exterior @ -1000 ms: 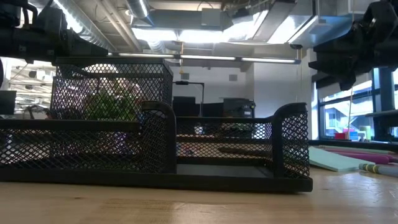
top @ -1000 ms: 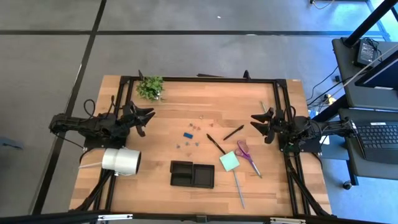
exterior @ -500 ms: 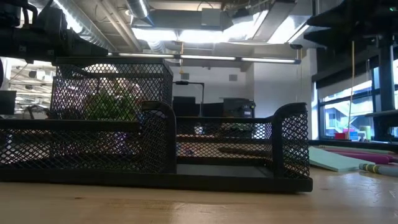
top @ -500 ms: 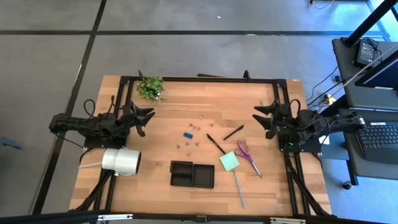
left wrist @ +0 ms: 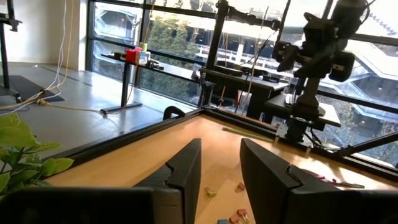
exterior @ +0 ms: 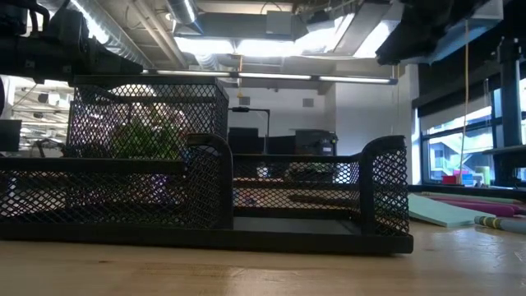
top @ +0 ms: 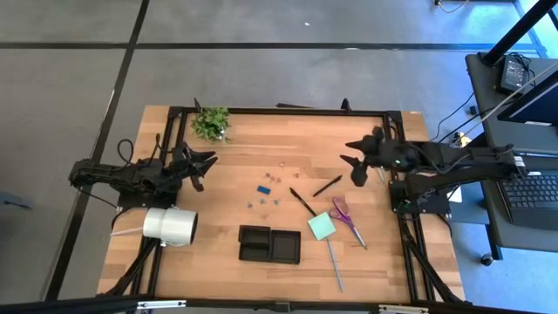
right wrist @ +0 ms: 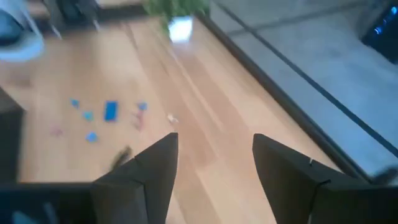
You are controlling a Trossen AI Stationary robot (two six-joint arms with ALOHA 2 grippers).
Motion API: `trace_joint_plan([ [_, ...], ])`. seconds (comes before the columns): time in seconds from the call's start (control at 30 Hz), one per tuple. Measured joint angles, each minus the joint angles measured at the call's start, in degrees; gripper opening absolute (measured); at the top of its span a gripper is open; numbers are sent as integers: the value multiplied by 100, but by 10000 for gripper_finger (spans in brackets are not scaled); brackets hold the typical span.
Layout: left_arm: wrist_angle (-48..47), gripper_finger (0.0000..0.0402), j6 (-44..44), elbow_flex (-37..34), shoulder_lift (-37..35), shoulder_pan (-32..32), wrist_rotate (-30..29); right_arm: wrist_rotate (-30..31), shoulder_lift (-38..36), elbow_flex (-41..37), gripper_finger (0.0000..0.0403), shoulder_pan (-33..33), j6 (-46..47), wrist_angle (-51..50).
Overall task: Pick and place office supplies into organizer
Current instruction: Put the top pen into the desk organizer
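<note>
Two arms in view, neither carrying anything. Your right gripper (top: 354, 163) hangs above the surface (top: 235, 187) on its right side, fingers (right wrist: 146, 171) parted with bare wood showing between them; its wrist view looks over the scattered blue and dark clips (right wrist: 111, 111). Your left gripper (top: 202, 166) waits at the left edge near the plant (top: 211, 122), fingers (left wrist: 186, 168) parted a moderate gap and gripping nothing. Every supply is loose on the wood: two black pens (top: 328, 186) lie just below the right gripper, the purple-handled scissors (top: 346, 217) nearer the front right, the pale green sticky-note pad (top: 321, 226) beside them, and a slim grey stick (top: 335, 265) running toward the front edge. Clips sit mid-surface. Black organizer (top: 270, 244) stands front centre, its compartments empty as far as the high view shows; the white roll (top: 170, 226) lies to its left. Handling guess: the pens are light, stiff and prone to roll, so close across the barrel at mid-length. Scissors likely carry their weight in the handles; take them near the pivot. The pad is flat and low, so its edges are the only purchase. Clips are tiny and may skid away under a closing finger.
</note>
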Motion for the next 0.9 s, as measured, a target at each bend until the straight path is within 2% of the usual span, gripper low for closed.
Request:
trace_joint_plan([
  [0.13,10,107,0,-2,0,0,0,172,474,377,211,-257,-152,102],
  [0.23,6,105,-1,0,0,0,0,236,741,442,211,-349,-340,683],
  [0.37,-11,106,0,-1,0,0,0,103,990,447,211,-464,-1065,915],
  [0.63,-24,105,0,-2,0,0,0,-1219,1491,445,211,-785,-1963,140],
  [0.9,-25,107,0,-2,0,0,0,-2026,2269,443,211,-1061,-2736,-224],
])
